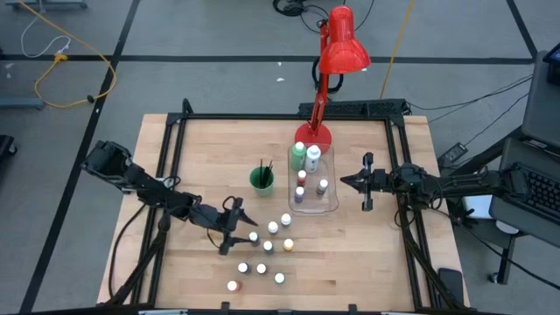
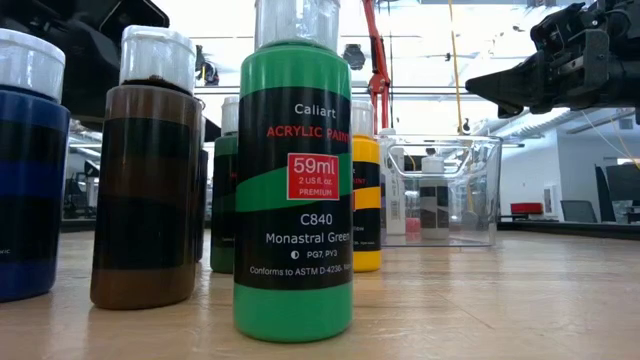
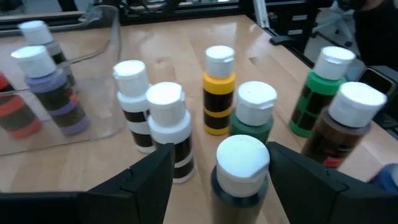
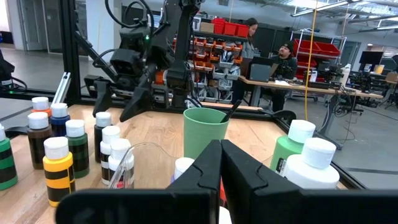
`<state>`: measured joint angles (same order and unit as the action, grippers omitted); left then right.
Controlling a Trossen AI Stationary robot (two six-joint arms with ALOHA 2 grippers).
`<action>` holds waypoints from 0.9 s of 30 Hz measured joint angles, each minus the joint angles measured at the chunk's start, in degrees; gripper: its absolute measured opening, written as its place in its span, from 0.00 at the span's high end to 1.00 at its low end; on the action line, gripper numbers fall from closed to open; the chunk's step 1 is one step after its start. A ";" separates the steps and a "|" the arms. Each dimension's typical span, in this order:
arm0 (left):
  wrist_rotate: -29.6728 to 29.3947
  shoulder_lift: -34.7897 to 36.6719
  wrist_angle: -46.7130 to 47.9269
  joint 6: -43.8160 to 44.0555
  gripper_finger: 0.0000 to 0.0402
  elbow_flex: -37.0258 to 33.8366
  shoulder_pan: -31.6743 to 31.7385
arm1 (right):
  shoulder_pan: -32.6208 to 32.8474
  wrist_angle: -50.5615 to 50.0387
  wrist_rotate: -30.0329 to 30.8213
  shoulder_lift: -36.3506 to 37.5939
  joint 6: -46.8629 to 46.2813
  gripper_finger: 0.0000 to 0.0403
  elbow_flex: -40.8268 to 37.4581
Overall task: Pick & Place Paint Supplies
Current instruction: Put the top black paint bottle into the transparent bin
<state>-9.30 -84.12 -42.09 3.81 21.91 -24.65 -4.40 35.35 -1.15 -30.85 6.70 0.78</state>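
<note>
Several white-capped paint bottles (image 1: 268, 247) stand upright on the wooden table's near middle. My left gripper (image 1: 248, 226) is open among them. In the left wrist view its fingers (image 3: 149, 180) stand on either side of a dark bottle (image 3: 242, 168), and I see no touch. More bottles (image 1: 312, 159) stand inside the clear bin (image 1: 331, 203). Thin brushes (image 1: 265, 166) stick up from the green cup (image 1: 262, 179). My right gripper (image 1: 346, 181) hovers shut just right of the bin, holding nothing.
A red desk lamp (image 1: 341, 44) stands on its round base behind the bin. A black frame (image 1: 175, 131) runs along the table's edges. In the low view a green bottle (image 2: 293, 190), a brown one (image 2: 145, 170) and a blue one (image 2: 25, 170) stand close together.
</note>
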 joint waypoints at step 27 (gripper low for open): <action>8.27 0.02 0.84 2.69 0.39 0.10 1.71 | 0.00 0.00 0.02 0.00 0.09 0.99 0.00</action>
<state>-1.04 -84.09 -41.25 6.51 22.02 -22.94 -4.40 35.35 -1.13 -30.85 6.79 0.78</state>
